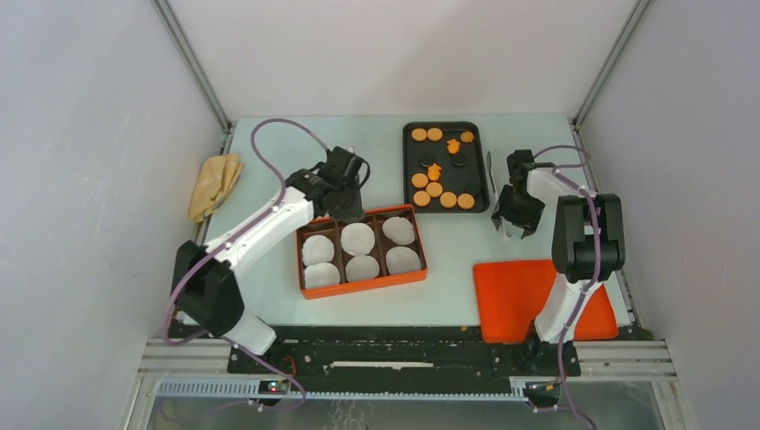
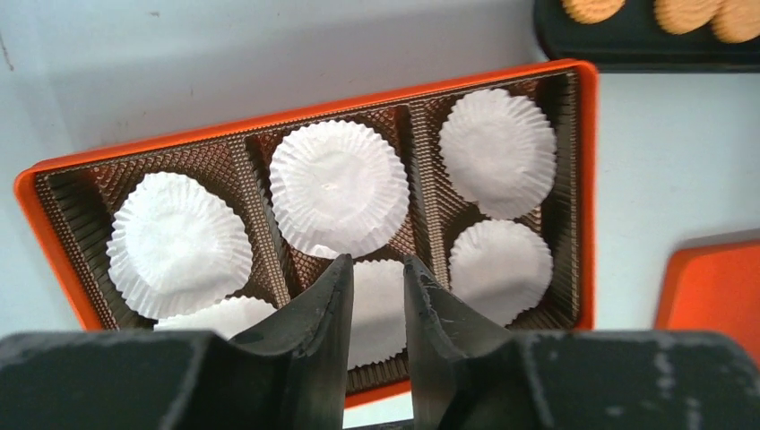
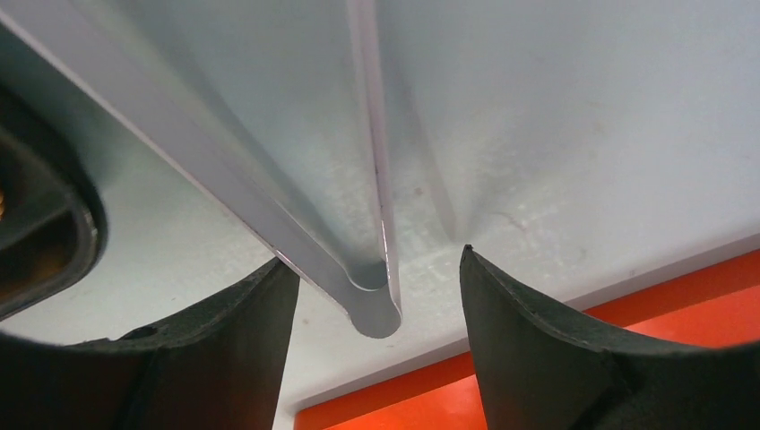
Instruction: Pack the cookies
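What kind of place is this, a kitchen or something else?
Probably a robot test cell, not a kitchen: plain white wall panels on metal framing enclose a table, and two robot arms are bolted at its near edge.

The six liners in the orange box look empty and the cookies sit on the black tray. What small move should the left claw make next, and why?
Probably swing the left claw from over the orange box toward the black tray. Its jaws stand slightly apart with nothing between them, the white liners hold no cookie, and the cookies lie on that tray.
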`<action>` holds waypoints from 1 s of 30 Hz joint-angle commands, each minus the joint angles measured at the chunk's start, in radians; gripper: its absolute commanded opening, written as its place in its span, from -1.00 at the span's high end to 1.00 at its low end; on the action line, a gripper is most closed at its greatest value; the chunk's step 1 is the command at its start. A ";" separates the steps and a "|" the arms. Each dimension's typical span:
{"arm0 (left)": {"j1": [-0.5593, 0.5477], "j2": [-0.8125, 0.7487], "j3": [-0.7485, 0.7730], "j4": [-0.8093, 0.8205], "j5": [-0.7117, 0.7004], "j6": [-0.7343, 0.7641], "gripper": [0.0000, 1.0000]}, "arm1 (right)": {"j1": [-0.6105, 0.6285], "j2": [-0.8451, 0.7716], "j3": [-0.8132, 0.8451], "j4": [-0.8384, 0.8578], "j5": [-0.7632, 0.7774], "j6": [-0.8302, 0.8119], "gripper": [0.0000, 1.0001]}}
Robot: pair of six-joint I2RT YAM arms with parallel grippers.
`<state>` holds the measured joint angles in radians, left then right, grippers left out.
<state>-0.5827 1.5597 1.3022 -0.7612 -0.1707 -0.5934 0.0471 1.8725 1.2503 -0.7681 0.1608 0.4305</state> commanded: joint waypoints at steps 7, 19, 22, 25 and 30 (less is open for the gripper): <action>-0.005 -0.062 0.052 -0.012 -0.006 0.002 0.35 | -0.041 -0.043 0.046 0.000 0.029 0.006 -0.48; -0.005 -0.038 0.012 0.014 0.016 -0.023 0.26 | -0.041 0.229 0.337 -0.100 0.012 -0.035 -0.53; -0.007 -0.043 -0.004 0.016 0.016 -0.039 0.25 | -0.068 0.275 0.387 -0.125 0.003 -0.053 -0.53; -0.009 -0.057 -0.026 0.024 0.012 -0.054 0.24 | -0.070 0.288 0.411 -0.134 0.010 -0.071 -0.53; -0.014 -0.066 -0.044 0.036 0.006 -0.070 0.22 | -0.071 0.361 0.544 -0.243 0.152 -0.102 -0.56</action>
<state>-0.5865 1.5261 1.2850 -0.7559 -0.1616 -0.6331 -0.0132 2.1715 1.6920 -0.9211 0.1658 0.3702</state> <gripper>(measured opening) 0.387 0.775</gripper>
